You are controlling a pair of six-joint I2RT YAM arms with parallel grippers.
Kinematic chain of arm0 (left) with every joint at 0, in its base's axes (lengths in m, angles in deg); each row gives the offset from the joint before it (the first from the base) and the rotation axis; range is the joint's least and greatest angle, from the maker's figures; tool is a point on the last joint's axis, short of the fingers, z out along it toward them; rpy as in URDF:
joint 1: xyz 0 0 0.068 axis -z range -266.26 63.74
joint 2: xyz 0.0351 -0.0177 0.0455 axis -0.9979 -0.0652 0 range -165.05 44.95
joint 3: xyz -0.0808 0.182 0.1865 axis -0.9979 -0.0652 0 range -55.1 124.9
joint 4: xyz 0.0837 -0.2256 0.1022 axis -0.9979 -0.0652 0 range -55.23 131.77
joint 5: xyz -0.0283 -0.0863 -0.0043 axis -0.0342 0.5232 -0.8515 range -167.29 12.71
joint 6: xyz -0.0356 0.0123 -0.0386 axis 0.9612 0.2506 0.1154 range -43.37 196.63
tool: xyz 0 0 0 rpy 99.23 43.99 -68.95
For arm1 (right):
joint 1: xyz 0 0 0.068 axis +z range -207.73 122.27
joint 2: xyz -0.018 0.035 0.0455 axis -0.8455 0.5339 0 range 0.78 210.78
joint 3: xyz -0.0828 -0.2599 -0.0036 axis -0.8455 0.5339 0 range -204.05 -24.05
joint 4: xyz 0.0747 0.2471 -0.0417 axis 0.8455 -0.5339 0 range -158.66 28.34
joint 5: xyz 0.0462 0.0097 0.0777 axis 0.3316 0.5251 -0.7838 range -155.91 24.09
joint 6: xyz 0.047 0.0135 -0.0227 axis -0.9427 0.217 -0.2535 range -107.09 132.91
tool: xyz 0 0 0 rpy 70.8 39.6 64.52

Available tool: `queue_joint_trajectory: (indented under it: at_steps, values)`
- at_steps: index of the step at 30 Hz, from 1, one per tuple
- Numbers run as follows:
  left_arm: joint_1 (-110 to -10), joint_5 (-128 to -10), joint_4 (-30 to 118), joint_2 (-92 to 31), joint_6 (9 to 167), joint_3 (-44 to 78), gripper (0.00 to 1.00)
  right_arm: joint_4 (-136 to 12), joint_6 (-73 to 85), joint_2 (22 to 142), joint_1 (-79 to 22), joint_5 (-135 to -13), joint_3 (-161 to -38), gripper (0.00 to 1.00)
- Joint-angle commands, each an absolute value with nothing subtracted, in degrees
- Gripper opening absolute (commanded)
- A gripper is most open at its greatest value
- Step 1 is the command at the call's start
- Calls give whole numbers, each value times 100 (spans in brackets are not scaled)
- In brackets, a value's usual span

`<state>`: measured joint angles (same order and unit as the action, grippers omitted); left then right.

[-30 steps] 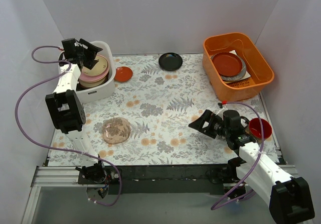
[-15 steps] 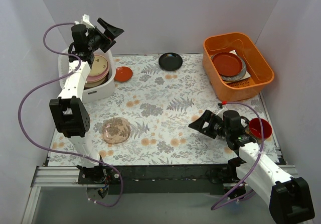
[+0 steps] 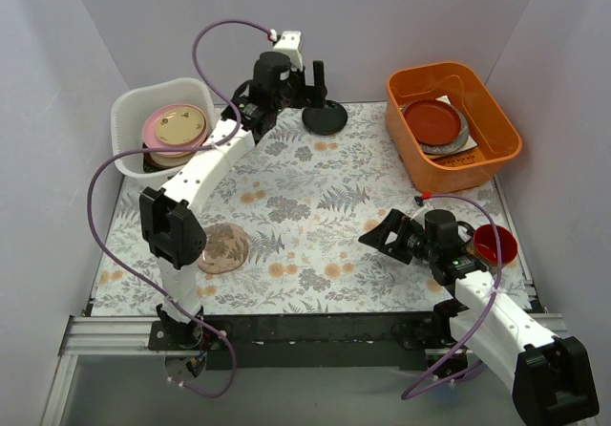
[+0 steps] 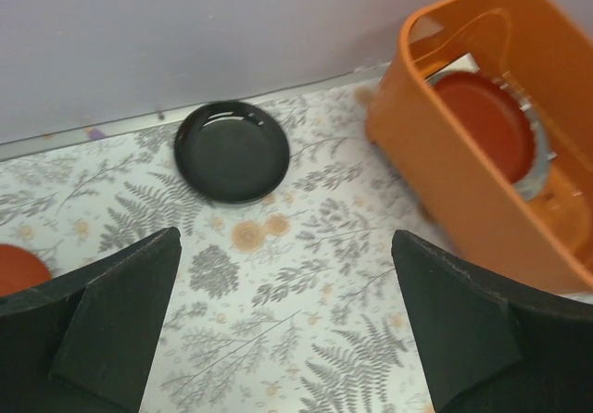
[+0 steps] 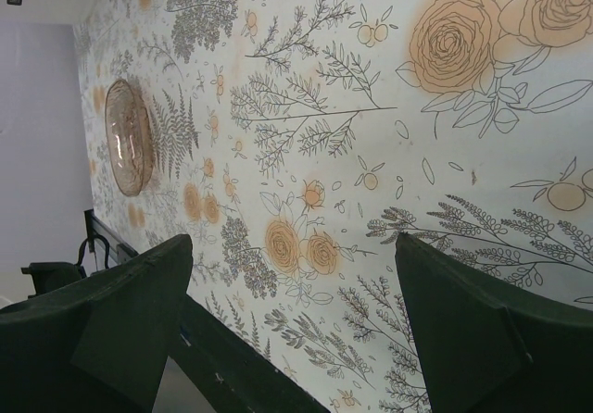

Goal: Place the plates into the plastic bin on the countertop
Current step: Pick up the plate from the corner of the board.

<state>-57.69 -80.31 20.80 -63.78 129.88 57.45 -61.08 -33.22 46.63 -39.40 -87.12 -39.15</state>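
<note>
The white plastic bin (image 3: pixel 129 120) stands at the back left and holds a stack of plates topped by a beige one (image 3: pixel 177 126). A black plate (image 3: pixel 326 118) lies at the back middle of the countertop (image 3: pixel 315 206). My left gripper (image 3: pixel 310 84) hovers high up in front of it, open and empty. In the left wrist view the black plate (image 4: pixel 232 150) lies ahead of the open gripper (image 4: pixel 287 320), and an orange-red plate (image 4: pixel 14 269) shows at the left edge. A brownish floral plate (image 3: pixel 224 249) lies front left, partly behind the left arm. My right gripper (image 3: pixel 382 235) is open and empty; its wrist view shows the floral plate (image 5: pixel 128 137) far off.
An orange tub (image 3: pixel 496 149) at the back right holds a red plate (image 3: pixel 431 120) on other dishes; it fills the right of the left wrist view (image 4: pixel 445 181). A red mug (image 3: pixel 495 244) stands at the right edge beside the right arm. White walls close the back and sides.
My left arm has swung from over the white bin to the right along the back wall, and its gripper now hovers high up in front of the black plate. The right arm has not moved.
</note>
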Motion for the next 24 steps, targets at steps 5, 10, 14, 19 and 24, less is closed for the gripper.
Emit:
queue_joint_trajectory:
  at_steps: [5, 10, 14, 19, 24]
  values:
    - [-5111, -9671, 1699, -6465, 11433, 5187, 98, -5920, -3253, 4605, -3962, -8771, -3829, 98]
    - [-5076, -9558, 1444, -6859, 11723, 5213, 98, -5902, -3253, 4614, -3962, -8806, -3829, 98]
    - [-5084, -9127, 1461, -7220, 12109, 5273, 98, -5885, -3253, 4587, -3962, -8789, -3820, 98]
    - [-5189, -8819, 1400, -7957, 12961, 5879, 98, -5885, -3245, 4578, -3962, -8771, -3829, 98]
    - [-5584, -7960, 688, -9230, 13585, 7503, 98, -5850, -3210, 4622, -3962, -8806, -3821, 98]
